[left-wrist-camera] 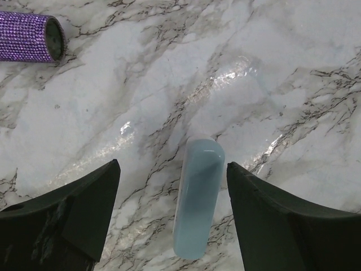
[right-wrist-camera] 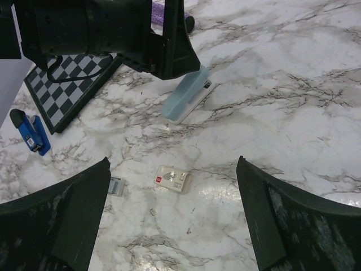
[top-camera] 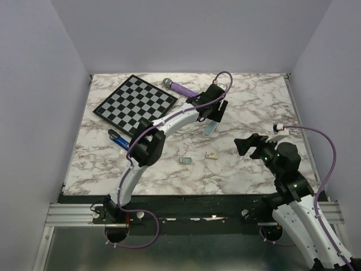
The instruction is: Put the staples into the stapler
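Left end effector (left-wrist-camera: 172, 165) wide apart, pale blue stapler (left-wrist-camera: 198, 197) between, untouched. Right end effector (right-wrist-camera: 173, 160) wide apart, empty.

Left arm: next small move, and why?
Probably lower the left gripper and close: its jaws stand open astride the pale blue stapler, which lies ungripped. The darker blue object sits apart, by the chessboard.

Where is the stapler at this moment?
In the top view the stapler lies just right of the table's middle, under the left gripper. The right wrist view shows it in its upper middle.
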